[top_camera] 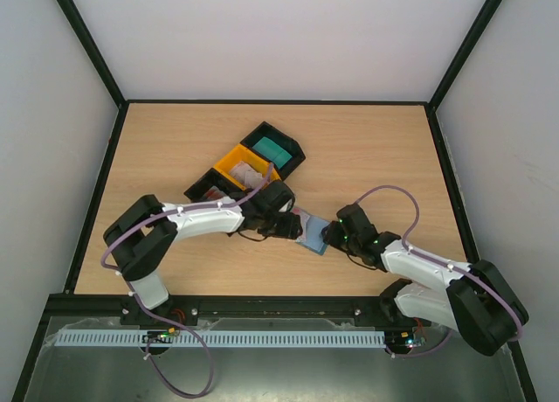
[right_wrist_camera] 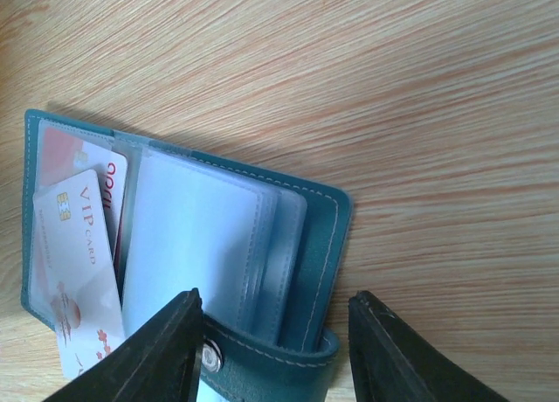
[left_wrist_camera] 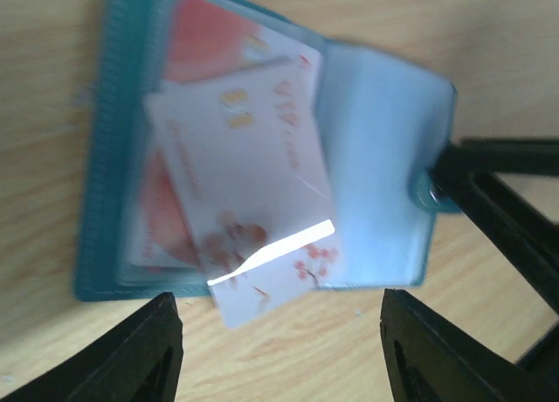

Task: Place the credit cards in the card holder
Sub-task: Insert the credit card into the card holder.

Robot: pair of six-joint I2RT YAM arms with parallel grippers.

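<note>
The slate-blue card holder (top_camera: 313, 236) lies open on the table between both grippers. In the left wrist view the holder (left_wrist_camera: 376, 157) has a red-printed card (left_wrist_camera: 196, 35) in its left page. A white VIP card (left_wrist_camera: 253, 183) lies tilted over that page, one corner past the holder's edge. My left gripper (left_wrist_camera: 279, 350) is open and empty just above that corner. My right gripper (right_wrist_camera: 275, 332) is open, its jaws either side of the holder's snap tab (right_wrist_camera: 262, 360). The VIP card (right_wrist_camera: 79, 245) shows there at the left.
Black and yellow plastic trays (top_camera: 236, 166) stand behind the left gripper (top_camera: 284, 223), one with a teal-green stack (top_camera: 272, 147). The right gripper (top_camera: 332, 236) sits right of the holder. Pale walls edge the table.
</note>
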